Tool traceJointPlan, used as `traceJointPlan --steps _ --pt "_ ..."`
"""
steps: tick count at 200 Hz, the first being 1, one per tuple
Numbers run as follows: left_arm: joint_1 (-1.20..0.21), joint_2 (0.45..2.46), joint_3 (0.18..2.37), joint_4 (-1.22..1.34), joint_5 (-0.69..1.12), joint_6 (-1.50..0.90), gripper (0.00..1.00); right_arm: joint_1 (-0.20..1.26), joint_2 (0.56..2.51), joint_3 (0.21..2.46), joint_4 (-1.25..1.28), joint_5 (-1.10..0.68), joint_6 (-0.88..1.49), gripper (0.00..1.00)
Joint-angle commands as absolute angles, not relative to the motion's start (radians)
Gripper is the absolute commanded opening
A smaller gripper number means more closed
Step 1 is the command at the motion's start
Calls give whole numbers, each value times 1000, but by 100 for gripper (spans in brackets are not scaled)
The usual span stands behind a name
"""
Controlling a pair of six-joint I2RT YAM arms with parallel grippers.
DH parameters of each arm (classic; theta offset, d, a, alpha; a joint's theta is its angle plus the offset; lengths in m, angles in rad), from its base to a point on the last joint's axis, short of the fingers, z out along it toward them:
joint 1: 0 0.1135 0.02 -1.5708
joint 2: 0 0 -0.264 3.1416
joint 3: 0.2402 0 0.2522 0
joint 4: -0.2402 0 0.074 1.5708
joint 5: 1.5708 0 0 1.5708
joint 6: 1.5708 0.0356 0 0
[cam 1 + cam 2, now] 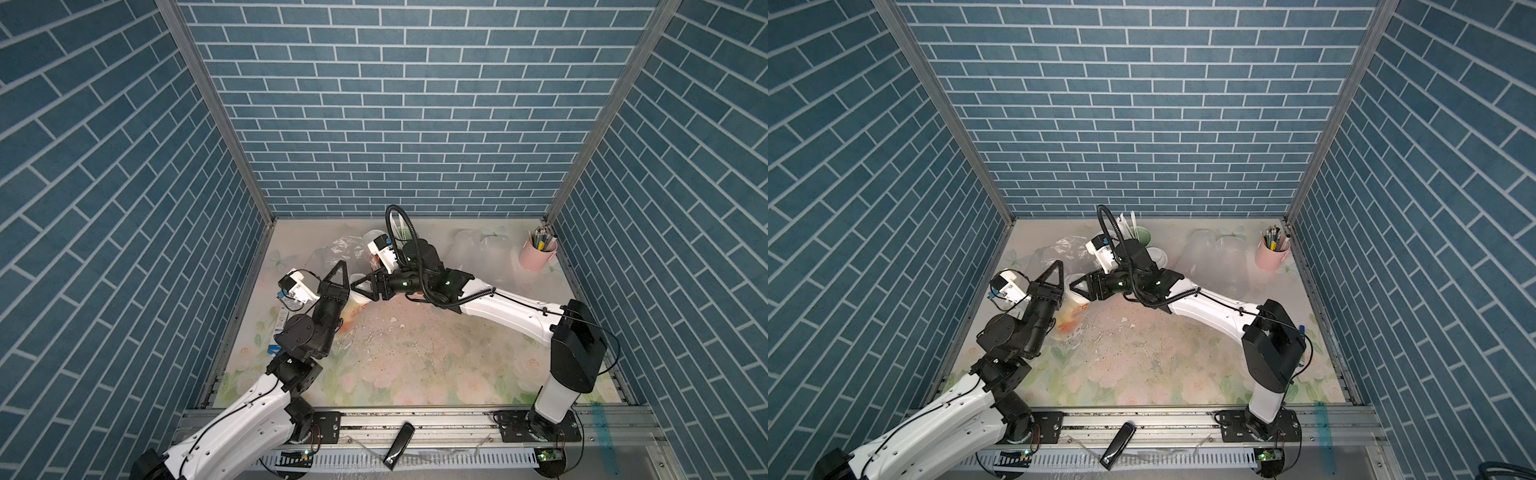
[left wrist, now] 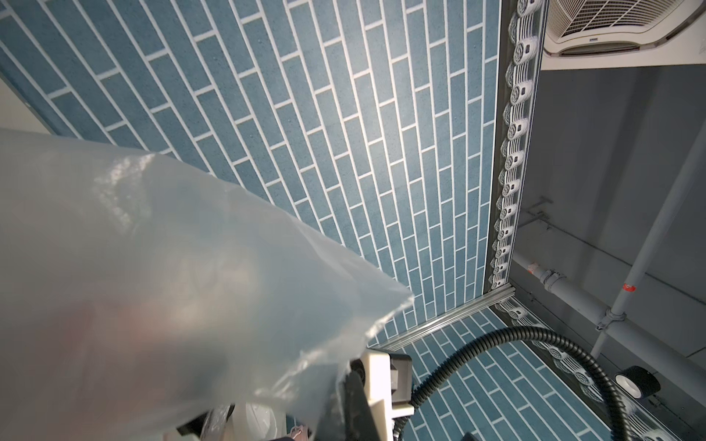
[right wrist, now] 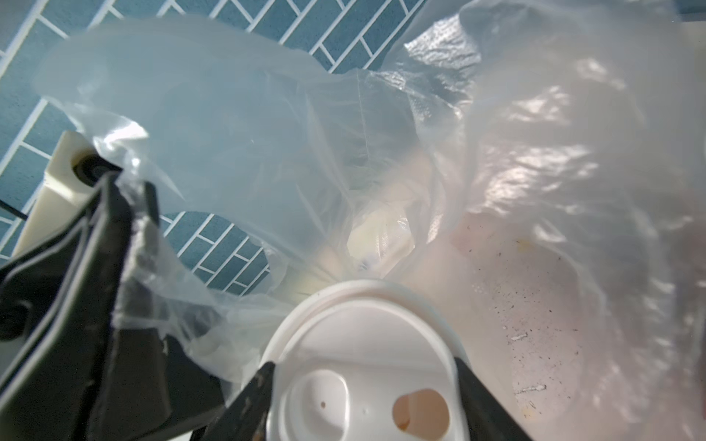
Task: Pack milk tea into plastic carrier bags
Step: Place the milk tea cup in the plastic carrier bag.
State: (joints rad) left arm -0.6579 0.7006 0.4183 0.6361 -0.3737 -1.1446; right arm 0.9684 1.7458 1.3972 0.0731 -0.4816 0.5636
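Observation:
My left gripper (image 1: 341, 266) points upward and is shut on the edge of a transparent plastic carrier bag (image 3: 229, 133). The bag's film hangs over the left wrist view (image 2: 153, 248) and hides that gripper's jaws there. My right gripper (image 3: 363, 366) grips the white lid of a milk tea cup (image 3: 363, 336), one finger on each side of the lid. This cup sits at the bag's gaping mouth. In both top views the cup's orange-printed side (image 1: 356, 307) (image 1: 1074, 305) shows between the two grippers, with the right gripper (image 1: 1079, 286) beside the left gripper (image 1: 1057, 268).
Crumpled clear film (image 1: 347, 249) lies behind the grippers. Another white-lidded cup (image 1: 1156, 255) and a mint-green cylinder of straws (image 1: 1142, 237) stand behind the right arm. More clear film (image 1: 473, 245) lies at the back right, near a pink pen cup (image 1: 536, 253). Blue brick walls enclose three sides.

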Motion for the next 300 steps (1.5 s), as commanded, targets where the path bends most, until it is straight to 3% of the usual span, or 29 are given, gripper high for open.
traceJointPlan --steps 1,94,184,217,300 --pt "-663 691 418 697 -367 -1134 0 988 1749 1450 0 -472 532 58" --pt "-663 554 347 600 -340 -1149 0 1131 1687 1532 -539 -98 319 57" --pt "-663 542 367 294 -156 -1134 0 1305 1630 1431 -654 244 396 57" --pt "-663 553 393 206 -106 -1106 0 1355 1617 1362 -587 332 422 62" --pt "-663 561 412 127 -69 -1044 0 1363 1583 1330 -555 332 438 82"
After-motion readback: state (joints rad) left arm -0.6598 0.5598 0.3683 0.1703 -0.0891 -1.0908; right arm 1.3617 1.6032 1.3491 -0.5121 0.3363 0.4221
